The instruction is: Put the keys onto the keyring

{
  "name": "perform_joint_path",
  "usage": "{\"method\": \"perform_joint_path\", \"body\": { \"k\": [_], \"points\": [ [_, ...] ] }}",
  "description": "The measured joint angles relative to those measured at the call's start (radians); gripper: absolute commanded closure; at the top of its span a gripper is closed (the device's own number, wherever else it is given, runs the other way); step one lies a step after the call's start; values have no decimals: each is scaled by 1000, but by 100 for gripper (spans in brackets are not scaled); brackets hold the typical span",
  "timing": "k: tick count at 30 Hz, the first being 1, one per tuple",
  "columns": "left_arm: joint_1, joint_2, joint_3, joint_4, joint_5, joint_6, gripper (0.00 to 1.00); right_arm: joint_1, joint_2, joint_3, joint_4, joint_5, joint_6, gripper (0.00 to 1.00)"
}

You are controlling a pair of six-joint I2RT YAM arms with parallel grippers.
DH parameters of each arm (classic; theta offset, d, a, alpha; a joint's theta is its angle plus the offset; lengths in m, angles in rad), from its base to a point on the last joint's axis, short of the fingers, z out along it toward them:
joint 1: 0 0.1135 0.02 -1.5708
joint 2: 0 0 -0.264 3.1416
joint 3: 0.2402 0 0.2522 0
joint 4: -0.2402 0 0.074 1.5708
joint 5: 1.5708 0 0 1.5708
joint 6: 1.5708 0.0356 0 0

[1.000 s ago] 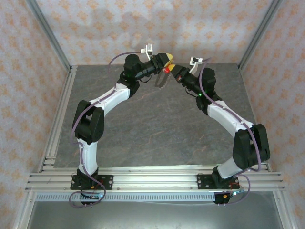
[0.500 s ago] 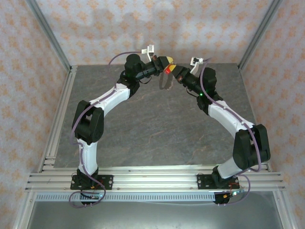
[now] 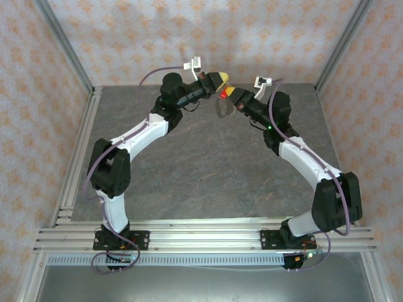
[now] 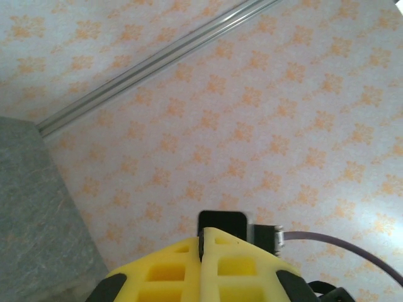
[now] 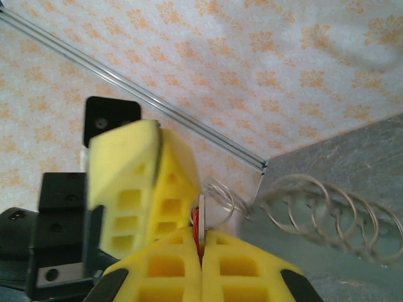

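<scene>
1. Key point(image 5: 198, 221): red head, short silver blade. It was pinched between the shut pads of my right claw point(image 5: 201, 261). The blade stood out past the fingertips, its long axis in line with the claw. It was held high over the far side of the bench point(image 3: 189, 170).
2. Keyring point(image 5: 308, 211): a thin metal loop with a long spiral coil attached. It lay just beside the blade, on its right. From above it hung just under the key. I could not tell whether it was threaded.
3. Left claw point(image 3: 218, 78): pads pressed together, nothing visible between them. Its tip sat just beside the key, on the side away from the loop.
4. Judgement: the right claw was nearer, and the next move hinged on the loop meeting the blade's free end.
</scene>
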Motion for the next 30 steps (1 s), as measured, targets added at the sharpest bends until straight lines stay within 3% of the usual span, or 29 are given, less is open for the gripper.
{"method": "perform_joint_path", "body": {
  "k": [16, 18, 25, 30],
  "points": [
    [-3, -34, -50, 10, -21, 13, 98, -21, 0, -47, -21, -29, -27, 100],
    [-3, -56, -68, -20, -27, 39, 91, -40, 0, -46, -37, -48, -37, 100],
    [-3, -156, -129, -137, -62, 122, 49, -109, 0, 10, -91, -124, -51, 100],
    [-3, -193, -192, -166, -84, 127, 39, -113, -2, 56, -134, -150, -62, 100]
  ]
}}
